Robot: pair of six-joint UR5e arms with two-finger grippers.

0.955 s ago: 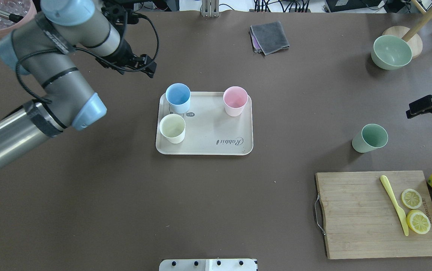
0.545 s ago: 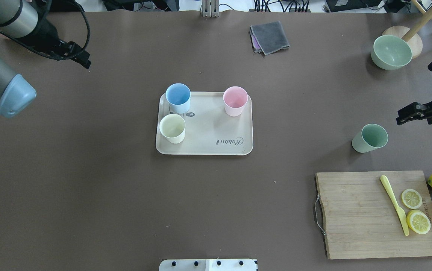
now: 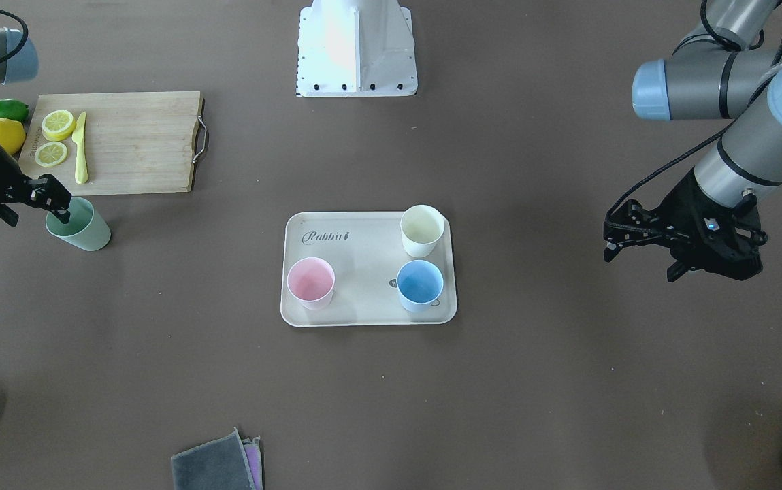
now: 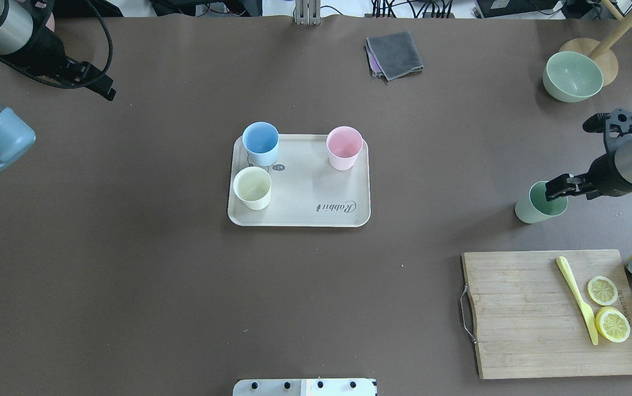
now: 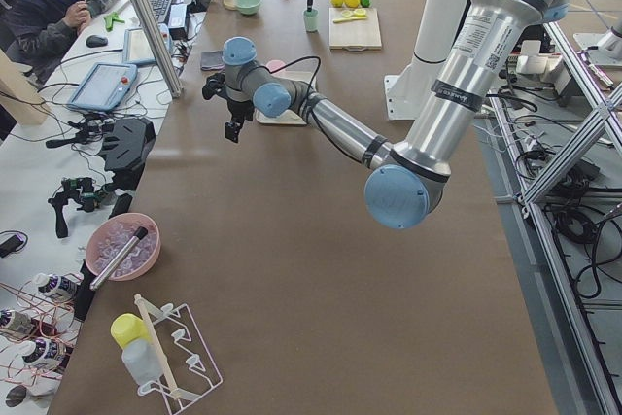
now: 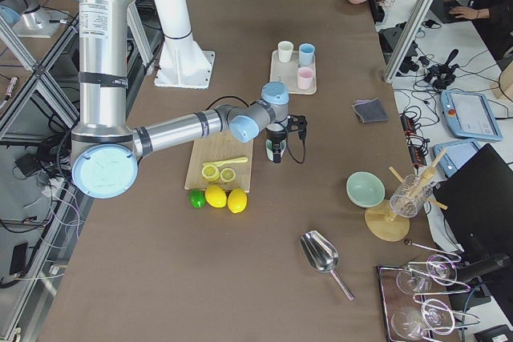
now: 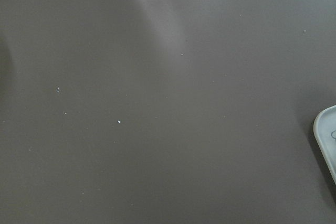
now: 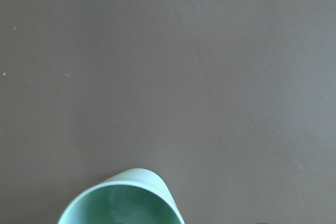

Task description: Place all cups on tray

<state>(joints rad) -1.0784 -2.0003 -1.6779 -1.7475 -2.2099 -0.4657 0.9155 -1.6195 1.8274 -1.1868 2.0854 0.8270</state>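
Our right tool (image 4: 558, 188) hangs spread at the green cup (image 4: 529, 210), one finger over its mouth. That cup stands on the desk (image 4: 183, 308), near the cutting board's (image 4: 525, 313) far edge, with a wide stretch of brown desk between it and the tray (image 4: 304, 192). The blue cup (image 4: 260, 142), pink cup (image 4: 344, 147) and cream cup (image 4: 252, 188) stand close to the tray's rim, and its lettered corner is bare. Our left tool (image 3: 638, 265) hovers spread, well apart from the tray's other side.
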